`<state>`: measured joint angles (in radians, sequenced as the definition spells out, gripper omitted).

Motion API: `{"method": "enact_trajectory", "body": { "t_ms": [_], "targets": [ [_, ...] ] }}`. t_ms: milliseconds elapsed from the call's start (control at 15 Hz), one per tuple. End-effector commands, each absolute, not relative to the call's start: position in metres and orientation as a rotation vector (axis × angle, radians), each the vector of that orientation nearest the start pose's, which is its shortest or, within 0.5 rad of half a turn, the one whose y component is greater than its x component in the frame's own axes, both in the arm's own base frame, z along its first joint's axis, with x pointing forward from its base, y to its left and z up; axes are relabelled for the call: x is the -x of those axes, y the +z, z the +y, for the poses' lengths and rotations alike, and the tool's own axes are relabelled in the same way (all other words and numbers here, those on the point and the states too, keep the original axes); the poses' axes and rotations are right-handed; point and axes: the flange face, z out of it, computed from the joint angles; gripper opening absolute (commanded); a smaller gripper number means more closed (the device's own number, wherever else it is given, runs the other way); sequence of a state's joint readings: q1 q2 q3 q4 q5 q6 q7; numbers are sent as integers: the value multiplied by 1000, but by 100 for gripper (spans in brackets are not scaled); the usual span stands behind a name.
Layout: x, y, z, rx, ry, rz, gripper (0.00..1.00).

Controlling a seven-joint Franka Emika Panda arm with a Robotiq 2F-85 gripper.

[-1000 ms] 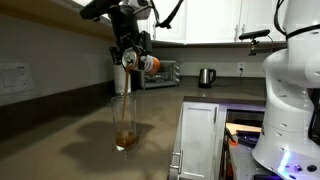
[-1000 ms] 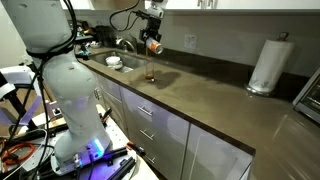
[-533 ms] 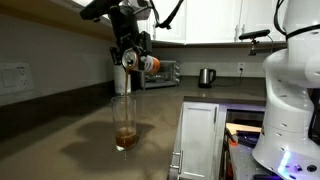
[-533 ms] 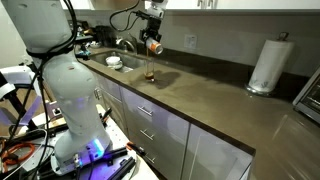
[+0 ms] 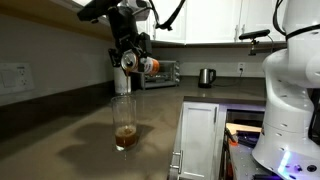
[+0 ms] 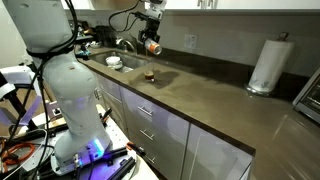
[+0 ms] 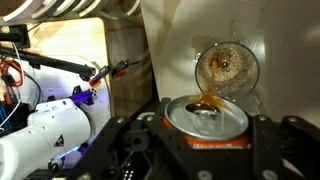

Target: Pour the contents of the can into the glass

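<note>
My gripper (image 5: 137, 62) is shut on the red-orange and white can (image 5: 147, 65), holding it tipped on its side above the tall clear glass (image 5: 123, 122) on the dark counter. In the wrist view the can's silver top (image 7: 205, 118) fills the lower middle between my fingers (image 7: 287, 150), and dark brown liquid (image 7: 205, 101) runs from its opening toward the glass mouth (image 7: 226, 67) below. A layer of brown liquid (image 5: 124, 137) sits in the bottom of the glass. The can (image 6: 153, 46) and the glass (image 6: 150, 72) also show in an exterior view.
A steel kettle (image 5: 205, 77) and a toaster oven (image 5: 160, 73) stand at the back of the counter. A white paper towel roll (image 6: 266, 66) stands far along the counter. A sink with faucet (image 6: 118, 55) lies beside the glass. The counter's front edge (image 6: 160, 102) is close.
The gripper and can have held almost still. The brown liquid in the glass has risen slightly.
</note>
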<state>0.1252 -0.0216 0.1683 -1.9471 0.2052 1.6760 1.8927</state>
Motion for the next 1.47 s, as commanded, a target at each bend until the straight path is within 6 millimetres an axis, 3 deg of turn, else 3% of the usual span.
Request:
{"method": "enact_trajectory", "body": {
  "t_ms": [0, 867, 933, 1267, 1400],
  "targets": [
    [-495, 476, 177, 2210, 440, 2396, 26],
    [-493, 479, 173, 2237, 342, 2433, 26],
    [-495, 478, 182, 2213, 360, 2417, 26],
    [-489, 486, 165, 2253, 320, 2423, 26],
    [-491, 487, 171, 2250, 295, 2448, 26]
  ]
}}
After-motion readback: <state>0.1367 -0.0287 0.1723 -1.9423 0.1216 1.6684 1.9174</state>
